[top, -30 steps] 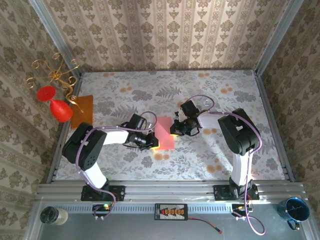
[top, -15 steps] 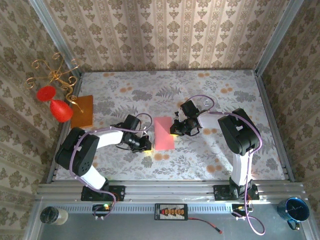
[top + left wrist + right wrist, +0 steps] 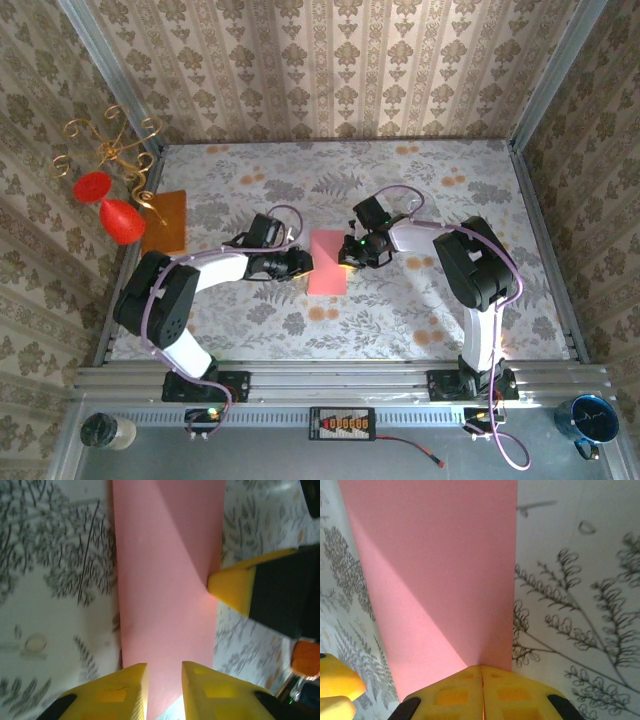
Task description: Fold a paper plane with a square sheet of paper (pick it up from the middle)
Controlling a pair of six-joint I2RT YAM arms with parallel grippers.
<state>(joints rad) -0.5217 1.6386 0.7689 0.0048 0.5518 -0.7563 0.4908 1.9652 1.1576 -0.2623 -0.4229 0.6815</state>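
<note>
The square sheet of paper (image 3: 328, 262), salmon pink, lies flat in the middle of the table as a narrow upright rectangle, seemingly folded in half. My left gripper (image 3: 303, 263) is at its left edge, and in the left wrist view its jaws (image 3: 164, 672) stand slightly open over the paper (image 3: 165, 580). My right gripper (image 3: 347, 258) is shut. In the right wrist view its closed tips (image 3: 481, 669) rest on the paper (image 3: 435, 570) just inside the right edge. One of its fingertips (image 3: 232, 585) shows touching that edge. No paper plane shape is visible.
An orange rectangular sheet (image 3: 165, 222) lies at the table's left edge, beneath a gold stand with red ornaments (image 3: 110, 205). Patterned walls close the table on three sides. A blue mug (image 3: 592, 420) and a jar (image 3: 105, 430) sit off the table near the front rail.
My left gripper slid off the paper's lower left, moved up along its left edge and opened slightly. The paper settled flat. My right gripper stayed shut at the right edge.
</note>
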